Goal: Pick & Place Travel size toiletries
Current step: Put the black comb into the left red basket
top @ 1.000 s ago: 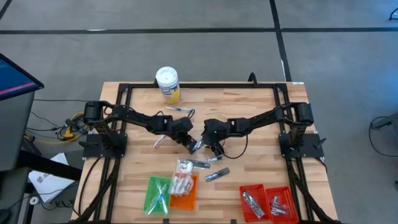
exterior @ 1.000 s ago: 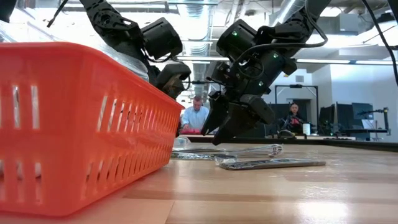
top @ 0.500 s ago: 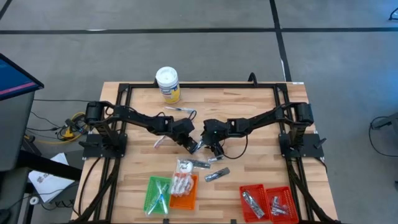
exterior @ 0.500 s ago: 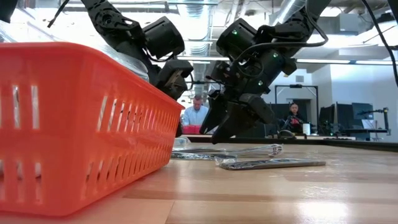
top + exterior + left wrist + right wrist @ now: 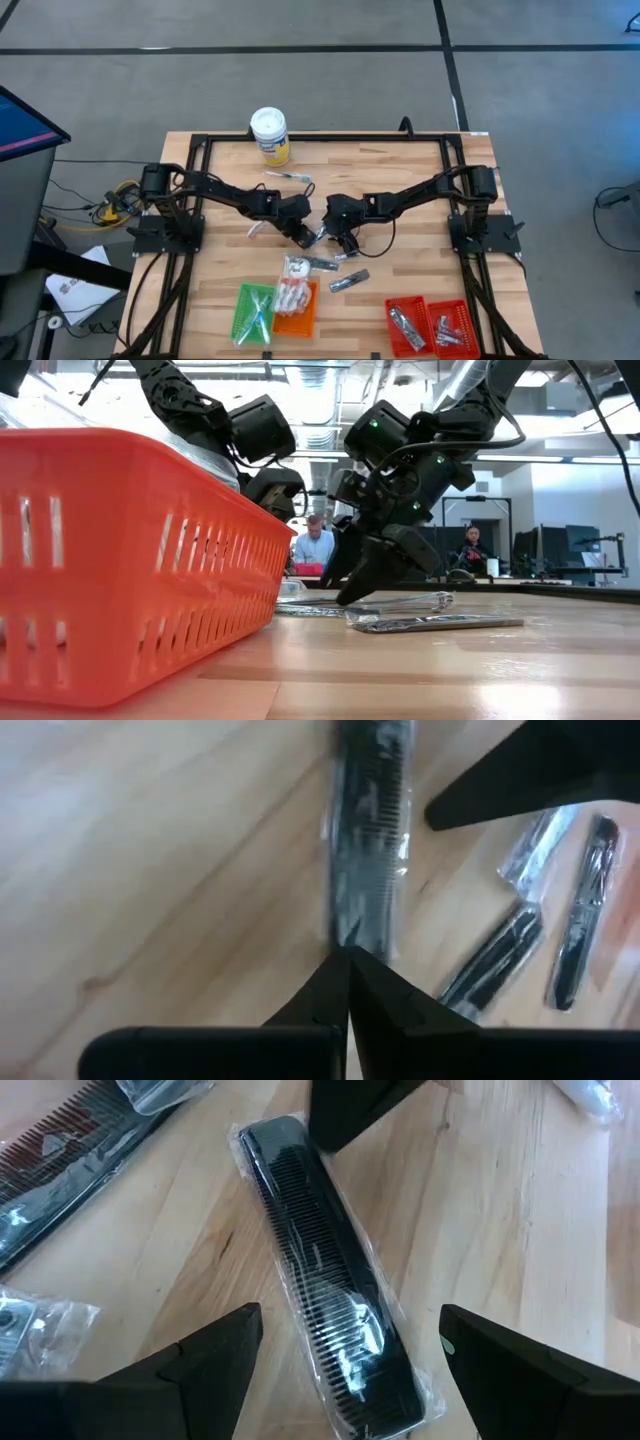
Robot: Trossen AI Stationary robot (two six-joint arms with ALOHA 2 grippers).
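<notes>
Mid-sort: right gripper (image 5: 345, 1370), jaws spread, hovers over a black clear-wrapped comb (image 5: 325, 1280) at mid-surface; left gripper (image 5: 347, 960) clenched, apparently empty, beside it. Green tray (image 5: 253, 312), orange tray (image 5: 296, 310) and red trays (image 5: 428, 325) part-filled; several pieces remain loose.

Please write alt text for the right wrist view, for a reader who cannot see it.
A black comb in a clear wrapper lies on the wooden table, between the wide-open fingers of the right pincer. At its far end is the shut tip of the left pincer, and another wrapped comb lies apart to one side.
</notes>
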